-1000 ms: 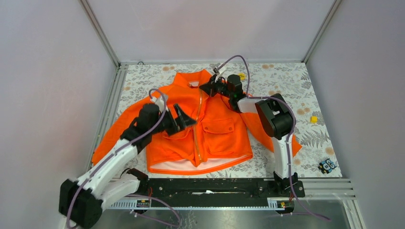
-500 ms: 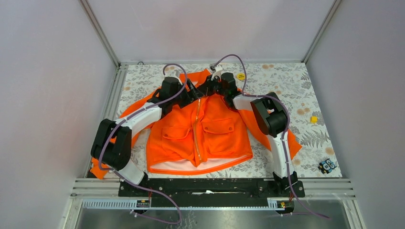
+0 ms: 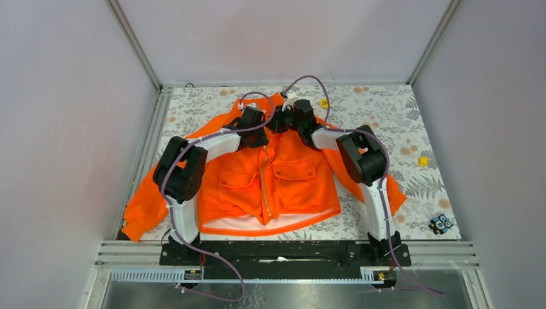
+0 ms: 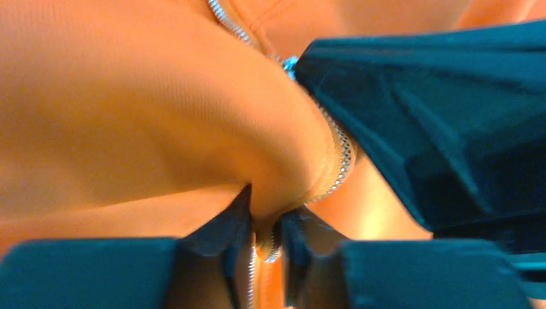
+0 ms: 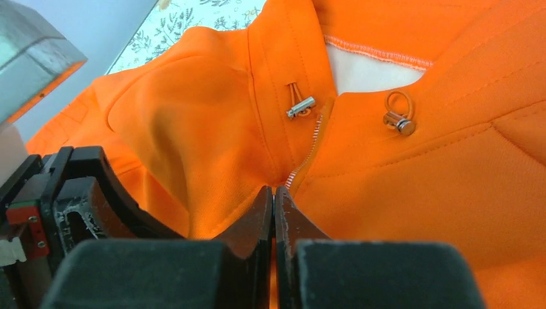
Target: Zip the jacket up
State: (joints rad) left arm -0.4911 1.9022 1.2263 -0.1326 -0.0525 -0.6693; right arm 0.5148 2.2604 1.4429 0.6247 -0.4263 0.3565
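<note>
The orange jacket (image 3: 293,183) lies flat on the floral table, collar at the far side, its zipper (image 3: 266,180) running down the middle. Both grippers meet at the collar end of the zipper. My left gripper (image 3: 263,133) (image 4: 265,232) is shut on a raised fold of orange fabric with zipper teeth (image 4: 341,161) along its edge. My right gripper (image 3: 279,122) (image 5: 274,193) is shut, its tips pinched right where the zipper teeth (image 5: 312,138) emerge below the collar; the slider is hidden between them. The right gripper's black body (image 4: 438,129) fills the left wrist view's right side.
Two metal cord toggles (image 5: 300,107) (image 5: 399,122) hang at the collar. A yellow disc (image 3: 324,103) lies to the right of the collar, a small yellow block (image 3: 422,161) at the right, a black part (image 3: 440,223) near the right front corner. The left sleeve (image 3: 145,209) reaches the table's left edge.
My left arm swung from the jacket's left pocket up to the collar, and its gripper closed from wide open onto the fabric beside the zipper. The right gripper shifted slightly left, still shut.
</note>
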